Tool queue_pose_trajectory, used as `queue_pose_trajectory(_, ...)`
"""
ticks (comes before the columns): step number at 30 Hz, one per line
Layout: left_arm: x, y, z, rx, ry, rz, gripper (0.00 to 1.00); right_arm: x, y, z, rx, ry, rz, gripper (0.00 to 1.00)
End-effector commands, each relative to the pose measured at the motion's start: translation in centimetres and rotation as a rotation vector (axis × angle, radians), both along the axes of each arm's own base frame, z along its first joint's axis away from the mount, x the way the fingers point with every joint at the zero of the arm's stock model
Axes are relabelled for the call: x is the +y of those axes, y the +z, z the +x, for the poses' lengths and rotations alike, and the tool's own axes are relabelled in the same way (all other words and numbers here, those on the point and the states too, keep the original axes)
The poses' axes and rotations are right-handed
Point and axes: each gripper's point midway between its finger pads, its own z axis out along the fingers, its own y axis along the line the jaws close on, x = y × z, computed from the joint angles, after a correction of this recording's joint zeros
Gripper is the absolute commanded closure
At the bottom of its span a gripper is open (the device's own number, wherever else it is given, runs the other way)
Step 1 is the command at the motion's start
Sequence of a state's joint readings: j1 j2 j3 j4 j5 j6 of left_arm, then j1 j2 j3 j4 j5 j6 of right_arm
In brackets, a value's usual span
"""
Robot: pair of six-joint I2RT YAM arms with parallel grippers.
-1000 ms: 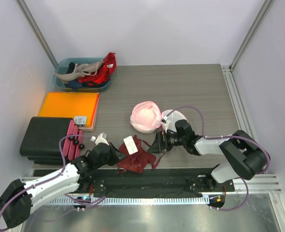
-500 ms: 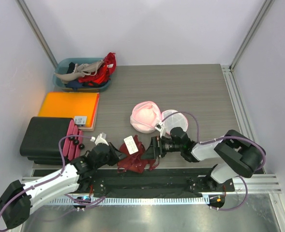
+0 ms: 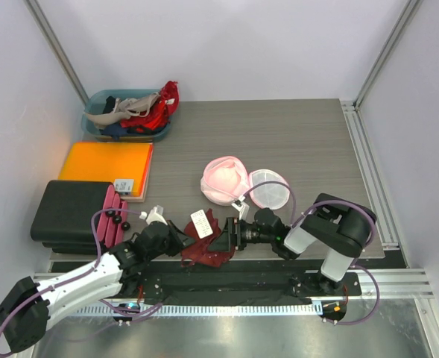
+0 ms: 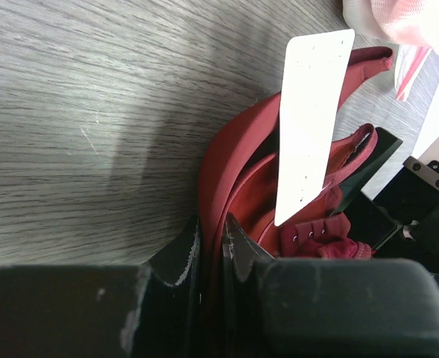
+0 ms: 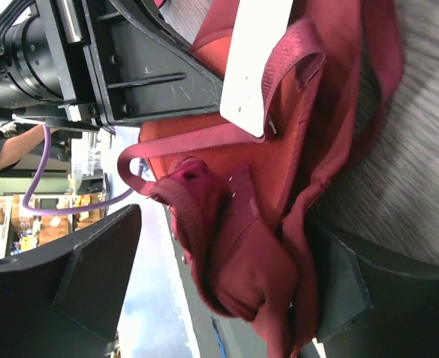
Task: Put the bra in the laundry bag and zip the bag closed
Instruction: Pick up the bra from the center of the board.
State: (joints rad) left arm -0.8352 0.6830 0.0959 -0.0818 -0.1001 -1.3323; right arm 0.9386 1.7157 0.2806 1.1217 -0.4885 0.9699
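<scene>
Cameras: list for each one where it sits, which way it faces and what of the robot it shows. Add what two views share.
Top external: above and behind the arms, looking down on the table; both arms show, left tool and right tool at the bra.
Left wrist: on the left arm, looking along its shut fingers, which pinch the bra.
Right wrist: on the right arm, facing the bra between its open fingers.
Shared: both wrist views show the bra's white tag.

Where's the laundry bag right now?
In the top view, the laundry bag lies on the table near its middle, just beyond the red bra and the right gripper.
</scene>
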Motion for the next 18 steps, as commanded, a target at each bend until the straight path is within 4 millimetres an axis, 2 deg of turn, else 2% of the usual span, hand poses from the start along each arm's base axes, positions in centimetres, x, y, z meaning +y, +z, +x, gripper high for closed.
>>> queue_pose_trajectory(1, -0.4, 0.3, 0.0, 0.003, 0.001, -0.038, 1.00, 1.7, 2.5, 0.8, -0.065, -0.043, 0.105, 0.16)
queue_pose_trajectory(4, -0.4, 0.4, -0.1, 0.005, 0.001, -0.043, 1.00, 1.9, 2.6, 1.1, -0.072, -0.082, 0.095, 0.23)
queue_pose_trajectory(5, -0.4, 0.4, 0.0, 0.004, 0.004, -0.046, 1.00, 2.0, 2.6, 1.2, -0.074, -0.086, 0.093, 0.28)
queue_pose_trajectory(7, -0.5, 0.5, 0.0, 0.002, 0.003, -0.049, 1.00, 2.4, 2.8, 1.2, -0.079, -0.091, 0.093, 0.29)
queue_pose_trajectory(10, -0.6, 0.6, -0.1, 0.001, 0.000, -0.054, 1.00, 2.8, 2.3, 1.3, -0.071, -0.106, 0.082, 0.36)
queue_pose_trajectory(13, -0.6, 0.5, -0.2, 0.006, -0.009, -0.056, 1.00, 2.9, 2.5, 1.9, -0.061, -0.142, 0.099, 0.53)
queue_pose_trajectory(14, -0.6, 0.6, -0.3, 0.005, -0.011, -0.061, 1.00, 3.0, 2.6, 2.0, -0.062, -0.144, 0.104, 0.66)
queue_pose_trajectory(15, -0.5, 0.7, -0.3, 0.001, -0.010, -0.059, 0.99, 3.2, 3.0, 2.1, -0.066, -0.146, 0.118, 0.73)
queue_pose_trajectory(16, 0.1, -0.1, -0.7, 0.026, -0.005, -0.021, 0.91, 3.3, 3.2, 2.1, -0.072, -0.142, 0.124, 0.79)
queue_pose_trajectory(17, 0.5, -0.2, -0.8, 0.033, 0.001, 0.000, 0.84, 3.3, 3.2, 2.0, -0.074, -0.134, 0.119, 0.89)
queue_pose_trajectory(18, 0.7, 0.6, -0.3, 0.002, 0.021, -0.002, 0.73, 3.3, 2.5, 2.0, -0.068, -0.131, 0.083, 0.95)
